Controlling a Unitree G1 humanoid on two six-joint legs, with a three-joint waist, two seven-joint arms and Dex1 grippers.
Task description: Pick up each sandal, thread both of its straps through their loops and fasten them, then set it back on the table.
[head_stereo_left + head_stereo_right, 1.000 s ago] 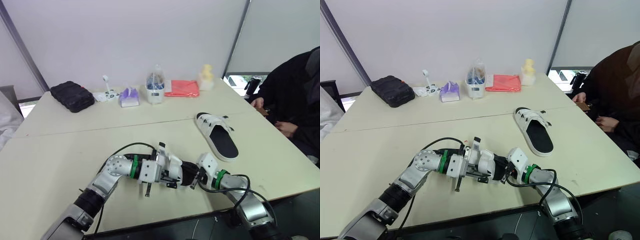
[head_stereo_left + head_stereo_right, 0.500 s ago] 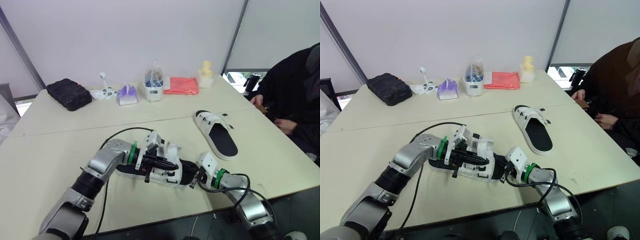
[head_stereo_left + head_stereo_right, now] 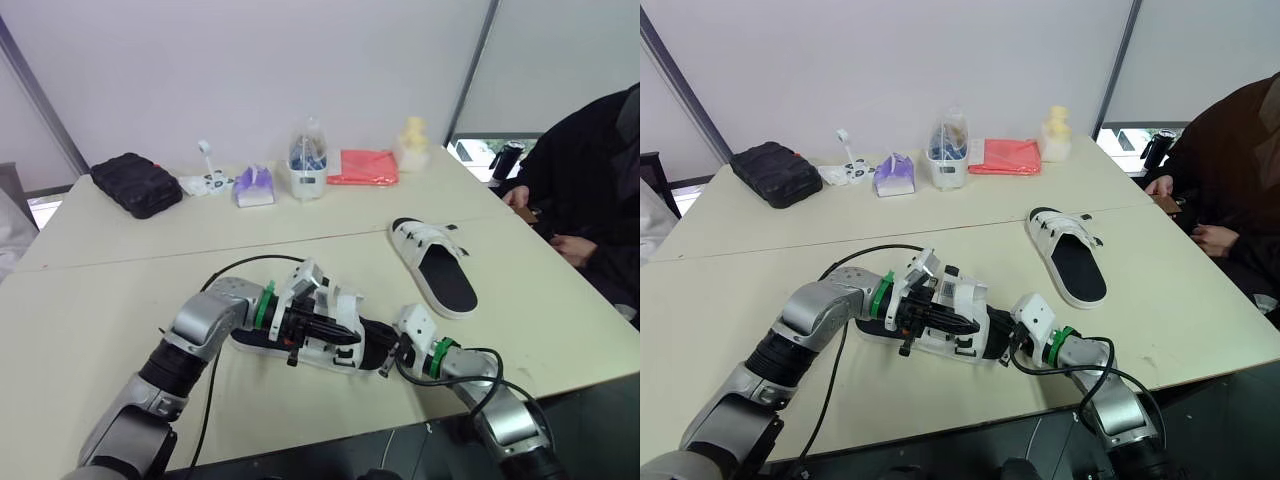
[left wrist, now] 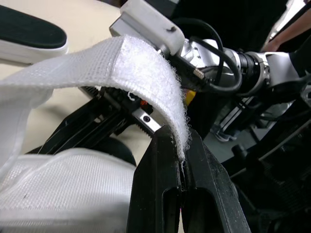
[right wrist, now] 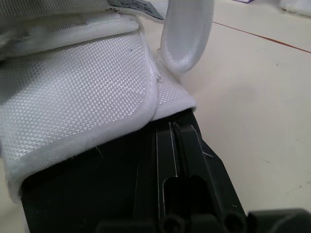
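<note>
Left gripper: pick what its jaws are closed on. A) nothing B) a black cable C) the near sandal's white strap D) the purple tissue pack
C: the left wrist view shows the left gripper with its jaws pinching the end of the white strap of the near sandal.

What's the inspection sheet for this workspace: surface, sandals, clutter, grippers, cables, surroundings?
Surface: beige table, seam across it.
Job's things: near sandal between the arms, strap lifted; far sandal lying flat, untouched.
Clutter: black pouch, purple tissue pack, clear container, red cloth along far edge.
Grippers: left gripper fingers shut on strap; right gripper fingers shut, tips under near sandal's upper.
Cables: black cable loops over table by left arm.
Surroundings: seated person at right; pale wall behind.
</note>
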